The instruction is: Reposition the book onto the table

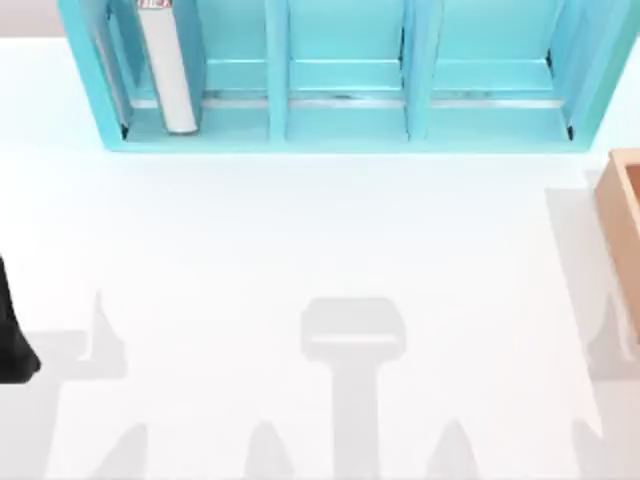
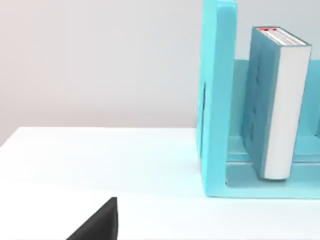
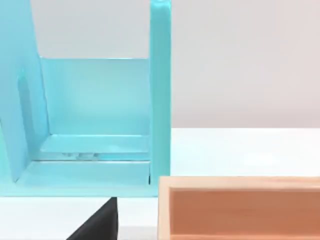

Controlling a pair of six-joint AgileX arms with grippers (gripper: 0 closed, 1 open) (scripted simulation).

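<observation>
Your book stands upright in the leftmost compartment of the light-blue shelf at the far edge of the worktop, so nothing of the task is done yet. Its long axis runs vertically, white page edges facing out toward the arms and the red-and-white mark at its top end. In the left wrist view the book sits just inside the shelf's end wall, leaning slightly, with free space beside it.

The relation that matters: the book lies on the top view's left side, ahead of the left arm, whose dark body shows at that left edge. That arm is much the nearer; the right arm looks toward the shelf's other end and a tan wooden box. A dark sliver of each end effector appears low in its wrist view, but you cannot tell how far either is parted, and neither holds anything you can see.

You would likely send the left arm forward to take the book across its thickness
</observation>
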